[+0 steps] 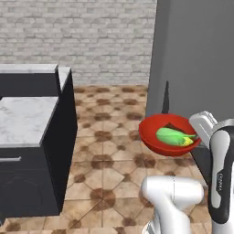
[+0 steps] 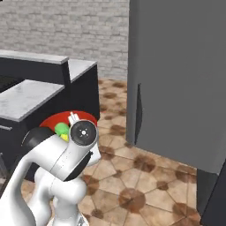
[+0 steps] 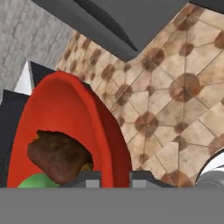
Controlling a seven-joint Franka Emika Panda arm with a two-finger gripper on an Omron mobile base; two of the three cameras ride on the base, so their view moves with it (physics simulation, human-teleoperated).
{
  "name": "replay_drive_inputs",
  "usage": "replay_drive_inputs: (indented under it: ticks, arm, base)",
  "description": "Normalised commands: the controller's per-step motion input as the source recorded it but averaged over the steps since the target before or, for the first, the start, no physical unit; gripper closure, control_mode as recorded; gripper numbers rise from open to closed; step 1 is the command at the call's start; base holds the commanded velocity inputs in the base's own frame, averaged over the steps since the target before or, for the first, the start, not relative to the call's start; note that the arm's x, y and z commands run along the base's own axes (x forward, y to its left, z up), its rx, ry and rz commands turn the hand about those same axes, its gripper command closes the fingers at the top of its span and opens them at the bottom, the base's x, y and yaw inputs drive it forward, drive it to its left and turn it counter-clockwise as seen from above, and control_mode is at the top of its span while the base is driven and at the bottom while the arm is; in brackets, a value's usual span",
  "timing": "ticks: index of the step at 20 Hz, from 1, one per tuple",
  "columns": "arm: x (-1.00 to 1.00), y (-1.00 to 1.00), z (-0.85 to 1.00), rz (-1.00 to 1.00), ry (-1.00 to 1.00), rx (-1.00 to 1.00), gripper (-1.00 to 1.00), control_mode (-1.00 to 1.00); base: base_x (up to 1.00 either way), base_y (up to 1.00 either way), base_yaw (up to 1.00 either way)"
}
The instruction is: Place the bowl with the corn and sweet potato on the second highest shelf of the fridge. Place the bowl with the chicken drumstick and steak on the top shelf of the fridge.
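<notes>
Tool (image 3: 113, 177) clamps red bowl (image 1: 157, 129) rim; corn (image 1: 173, 137) inside, seemingly midair.

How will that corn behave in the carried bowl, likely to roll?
Probably rolls a bit: the corn is rounded and lies loose in the shallow red bowl. The sweet potato beside it may block it. The glossy bowl looks slippery.
</notes>
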Motion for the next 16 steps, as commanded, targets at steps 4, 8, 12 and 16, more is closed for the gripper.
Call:
replay_drive_inputs:
  ticks: [4,8,12,16]
  arm:
    - [0.00,0.00,0.00,0.00,0.00,0.00,1.00,1.00]
    - [0.00,0.00,0.00,0.00,0.00,0.00,1.00,1.00]
    - [0.00,0.00,0.00,0.00,0.00,0.00,1.00,1.00]
    - [0.00,0.00,0.00,0.00,0.00,0.00,1.00,1.00]
  base:
    - [0.39,0.82,0.13]
    - [0.74,0.44,0.00]
    - [0.68,0.54,0.00]
    - [0.65,0.17,0.00]
